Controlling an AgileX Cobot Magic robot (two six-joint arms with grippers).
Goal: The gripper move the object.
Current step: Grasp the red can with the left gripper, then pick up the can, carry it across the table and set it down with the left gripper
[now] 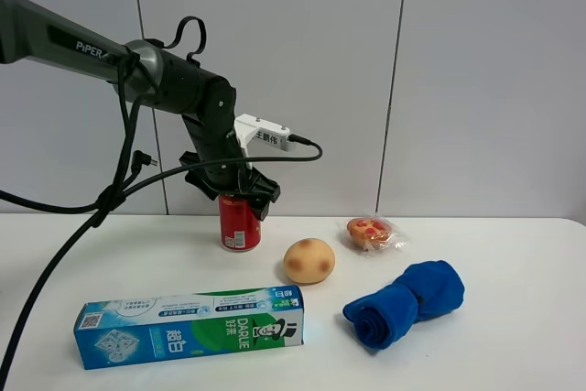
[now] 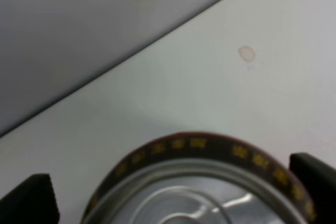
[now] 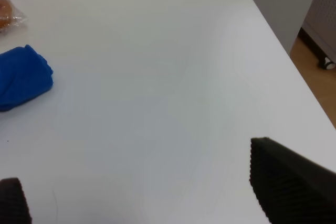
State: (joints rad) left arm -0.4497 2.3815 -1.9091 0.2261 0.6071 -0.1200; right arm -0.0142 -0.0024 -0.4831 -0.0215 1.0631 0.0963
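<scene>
The red can [image 1: 240, 224] stands upright on the white table [image 1: 513, 336], toward the back left of centre. My left gripper [image 1: 240, 197] reaches down from the black arm and sits right over the can's top. In the left wrist view the can's silver top and dark rim [image 2: 178, 145] lie between the two black fingertips [image 2: 31, 198]. One fingertip stands a little off the rim, so the left gripper [image 2: 173, 195] is open around the can. My right gripper [image 3: 152, 192] is open and empty over bare table; it does not show in the exterior view.
A round tan bun [image 1: 309, 261] lies just right of the can. A wrapped pastry [image 1: 371, 232] is behind it, and a rolled blue towel [image 1: 407, 301] at the right. A toothpaste box [image 1: 188, 325] lies at the front left. The table's right edge [image 3: 283, 51] drops to the floor.
</scene>
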